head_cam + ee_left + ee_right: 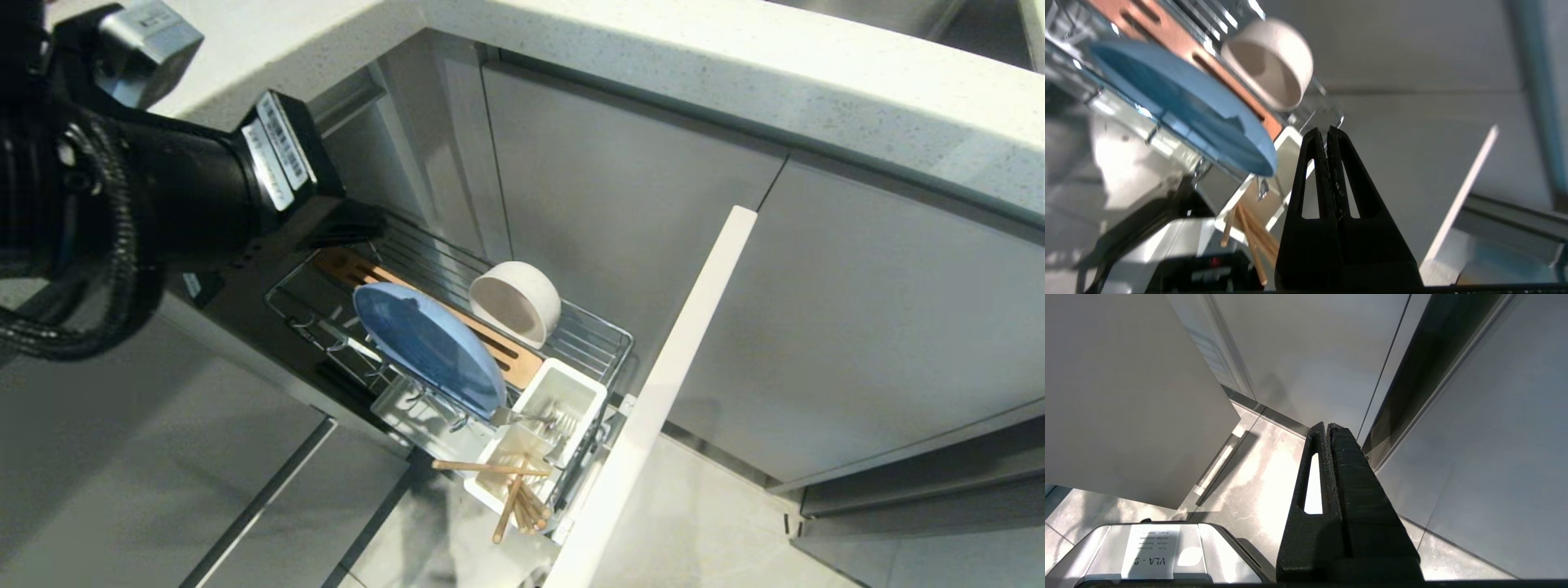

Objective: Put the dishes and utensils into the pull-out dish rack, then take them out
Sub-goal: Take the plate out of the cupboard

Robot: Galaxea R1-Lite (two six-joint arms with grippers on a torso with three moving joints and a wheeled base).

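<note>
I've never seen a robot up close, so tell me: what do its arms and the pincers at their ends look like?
The left arm is black and chunky, with a ribbed black cable looping beside it, white barcode stickers and a silver metal block. The left gripper and the right gripper each have two slim, black, tapering fingers with long slots cut through them and rough inner faces.

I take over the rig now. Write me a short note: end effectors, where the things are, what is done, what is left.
Left end effector: shut, empty, above the rack's rear end.
Right end effector: shut, parked low over the floor.
Pull-out dish rack: open. Blue plate on edge in the prongs, white bowl on its side, chopsticks and cutlery in the utensil cup.
Done: loading.
Left: unloading.
</note>
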